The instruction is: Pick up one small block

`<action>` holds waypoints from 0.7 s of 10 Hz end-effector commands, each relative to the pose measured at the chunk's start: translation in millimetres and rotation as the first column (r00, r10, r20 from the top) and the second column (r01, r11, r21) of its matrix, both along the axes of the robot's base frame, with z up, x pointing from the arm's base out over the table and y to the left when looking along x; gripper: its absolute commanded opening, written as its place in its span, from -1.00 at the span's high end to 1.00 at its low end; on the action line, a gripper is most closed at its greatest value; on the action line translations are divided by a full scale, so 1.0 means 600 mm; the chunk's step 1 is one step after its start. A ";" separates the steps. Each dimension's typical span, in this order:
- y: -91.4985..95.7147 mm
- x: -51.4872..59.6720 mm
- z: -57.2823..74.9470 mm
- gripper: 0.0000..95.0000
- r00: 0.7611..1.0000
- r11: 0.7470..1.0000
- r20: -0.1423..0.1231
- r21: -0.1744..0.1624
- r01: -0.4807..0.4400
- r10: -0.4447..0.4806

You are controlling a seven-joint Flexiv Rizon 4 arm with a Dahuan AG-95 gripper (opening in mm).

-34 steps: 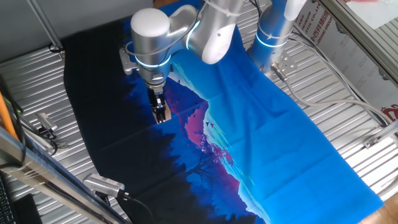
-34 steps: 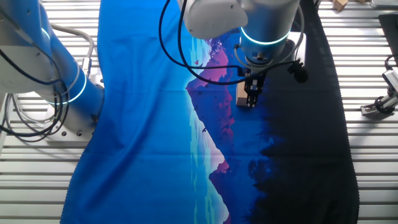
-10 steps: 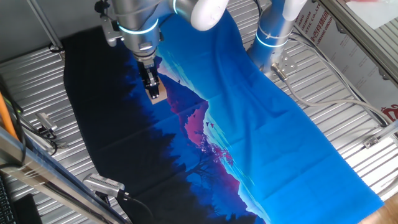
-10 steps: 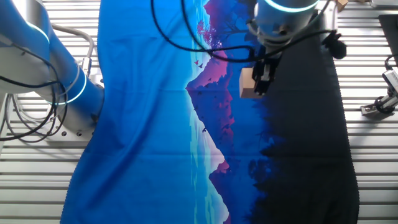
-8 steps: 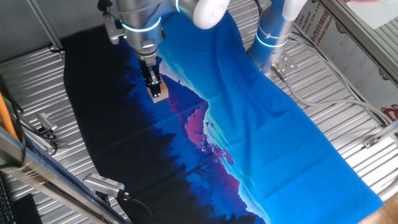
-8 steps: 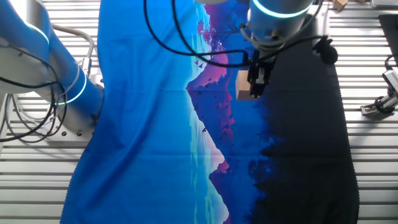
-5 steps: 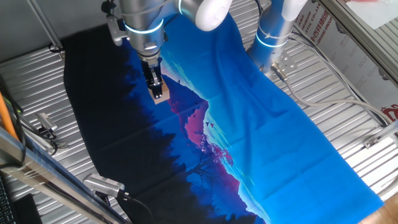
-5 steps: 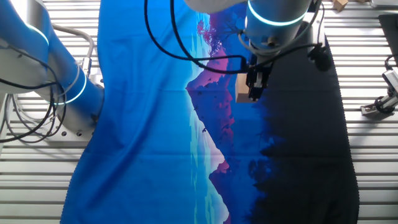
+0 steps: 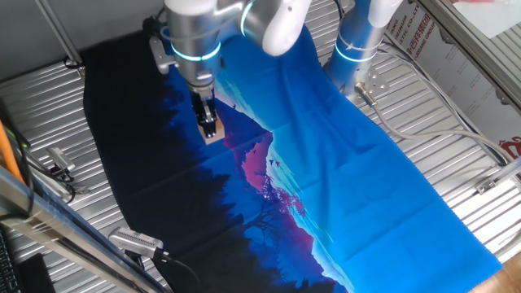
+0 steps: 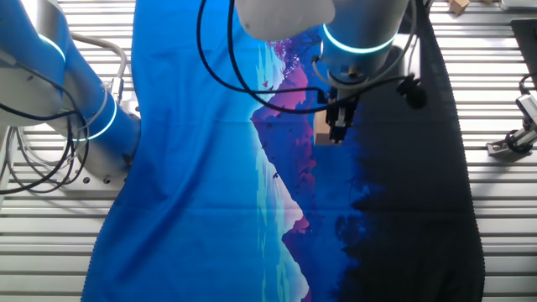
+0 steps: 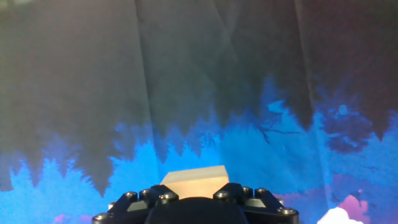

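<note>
The small block [image 9: 213, 130] is a light tan wooden cube held between my gripper's fingertips. My gripper [image 9: 209, 127] hangs straight down from the silver arm and is shut on the block, a little above the blue and black printed cloth [image 9: 342, 179]. In the other fixed view the block [image 10: 322, 134] shows at the left side of the gripper [image 10: 336, 134]. In the hand view the block [image 11: 194, 179] sits just beyond the black jaws of the gripper [image 11: 194, 196], with the cloth [image 11: 199, 74] below.
The cloth covers the ribbed metal table [image 9: 456, 138]. A second robot base [image 9: 358, 49] stands at the back. Metal clamps [image 9: 57, 167] lie at the left, and a clamp [image 10: 512, 141] lies at the table's side.
My gripper has moved up higher above the cloth with the block in it, shifting slightly sideways. In this move it lifted the block off the cloth.
</note>
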State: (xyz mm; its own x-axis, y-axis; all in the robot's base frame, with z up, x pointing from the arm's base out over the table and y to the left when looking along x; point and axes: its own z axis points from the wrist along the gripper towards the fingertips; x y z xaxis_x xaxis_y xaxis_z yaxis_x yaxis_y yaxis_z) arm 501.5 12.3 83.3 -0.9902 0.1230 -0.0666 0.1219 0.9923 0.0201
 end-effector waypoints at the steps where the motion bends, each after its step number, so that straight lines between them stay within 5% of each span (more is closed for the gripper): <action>1: 0.002 -0.005 -0.012 1.00 1.000 1.000 0.015 0.000 -0.026 0.026; 2: 0.002 -0.005 -0.014 0.60 0.999 0.999 0.013 0.004 -0.033 0.033; 3: 0.002 -0.006 -0.016 -1.00 0.999 0.999 0.013 0.012 -0.049 0.049; 7: 0.005 -0.008 -0.027 -1.00 0.999 0.999 0.020 0.011 -0.039 0.039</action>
